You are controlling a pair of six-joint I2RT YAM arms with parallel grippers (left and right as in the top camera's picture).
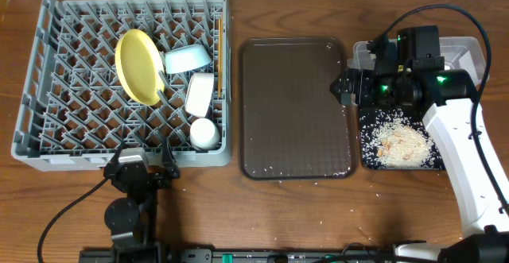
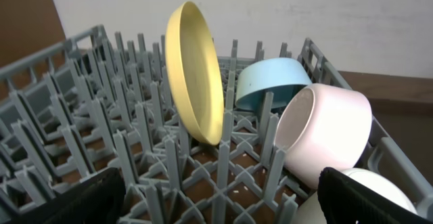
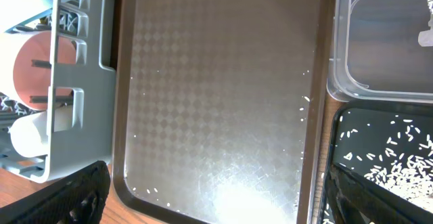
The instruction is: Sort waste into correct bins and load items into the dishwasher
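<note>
The grey dish rack point(image 1: 64, 72) at the left holds the yellow plate point(image 1: 139, 66) on edge, the light-blue bowl point(image 1: 188, 58), the white bowl point(image 1: 200, 93) and the white cup point(image 1: 204, 133). My left gripper point(image 1: 143, 161) is open and empty at the rack's front edge. Its view shows the plate point(image 2: 196, 82), blue bowl point(image 2: 270, 82), white bowl point(image 2: 325, 136) and cup point(image 2: 382, 182). My right gripper point(image 1: 343, 88) is open and empty above the brown tray's right edge. Rice and crumbs point(image 1: 402, 144) lie in the black tray point(image 3: 379, 149). The clear tub point(image 3: 379, 48) is behind it. The wrapper is hidden.
The dark-brown serving tray point(image 1: 294, 112) lies between rack and bins, with a few rice grains along its front edge point(image 3: 145, 190). Loose grains also lie on the wooden table in front of it. The right arm covers much of the clear tub point(image 1: 461, 52).
</note>
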